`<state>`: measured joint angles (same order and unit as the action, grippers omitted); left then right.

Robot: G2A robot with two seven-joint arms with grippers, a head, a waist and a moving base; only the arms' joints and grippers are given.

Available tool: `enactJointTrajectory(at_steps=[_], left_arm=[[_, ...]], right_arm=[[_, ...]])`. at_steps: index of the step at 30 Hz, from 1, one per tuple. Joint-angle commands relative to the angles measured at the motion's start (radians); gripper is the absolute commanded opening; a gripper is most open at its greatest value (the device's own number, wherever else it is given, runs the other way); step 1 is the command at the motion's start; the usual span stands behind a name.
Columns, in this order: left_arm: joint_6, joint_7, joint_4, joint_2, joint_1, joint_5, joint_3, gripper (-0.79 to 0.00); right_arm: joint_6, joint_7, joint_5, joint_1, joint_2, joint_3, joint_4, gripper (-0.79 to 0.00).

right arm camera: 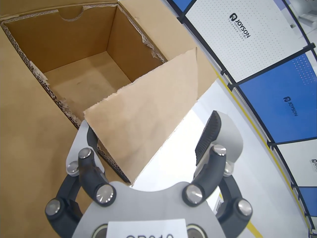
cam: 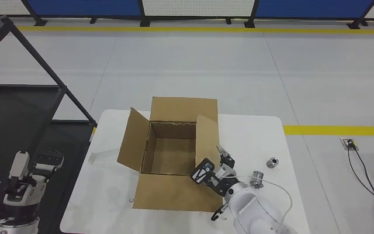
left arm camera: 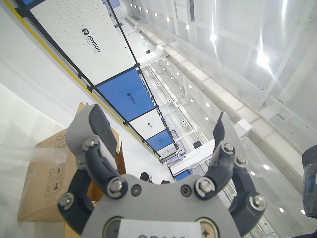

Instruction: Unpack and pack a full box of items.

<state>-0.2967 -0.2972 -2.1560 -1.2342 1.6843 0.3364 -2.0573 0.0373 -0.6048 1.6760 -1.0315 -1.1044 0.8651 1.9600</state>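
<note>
Cardboard box (cam: 173,130) — brown corrugated, top open, three flaps folded out and the right one leaning inward. It stands at the middle of the white table (cam: 257,134), nearer the table's left side. In the right wrist view its bare floor and inner walls show, with torn paper edges along the rim.

Right flap (right arm camera: 146,115) — leans well inward over the right part of the box opening, with a ragged upper edge.

Right gripper (right arm camera: 149,122) — at the box's near right corner, fingers spread wide. The flap's near corner lies between them: one finger (right arm camera: 85,134) is on the box side, partly hidden behind the cardboard, and the ribbed pad of the other (right arm camera: 208,134) is on the outer side, apart from the flap. Whether the hidden finger touches the cardboard cannot be told. Nothing is clamped.

Left gripper (left arm camera: 158,112) — beyond the table's left edge, well apart from the box and tipped up toward the ceiling. Its fingers are wide apart and hold nothing.

Small metal cylinder (cam: 272,162) — on the table to the right of the box, near the right arm, touching neither.
</note>
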Motion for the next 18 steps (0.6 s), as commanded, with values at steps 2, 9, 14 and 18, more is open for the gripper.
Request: enactJointTrajectory(at_steps=[2,9,14,18], left_arm=[[0.000,0.000,0.000,0.000,0.000,0.000,0.000,0.000],[0.000,0.000,0.000,0.000,0.000,0.000,0.000,0.000],[0.000,0.000,0.000,0.000,0.000,0.000,0.000,0.000],[0.000,0.000,0.000,0.000,0.000,0.000,0.000,0.000]], right_arm=[[0.025,0.006,0.018,-0.025,-0.003,0.018,0.019,0.000],[0.078,0.001,0.048,-0.072,-0.010,0.061,0.040,0.000],[0.091,0.020,0.028,-0.107,-0.011,0.124,0.066,0.000],[0.103,0.016,0.014,-0.141,-0.011,0.175,0.101,0.000]])
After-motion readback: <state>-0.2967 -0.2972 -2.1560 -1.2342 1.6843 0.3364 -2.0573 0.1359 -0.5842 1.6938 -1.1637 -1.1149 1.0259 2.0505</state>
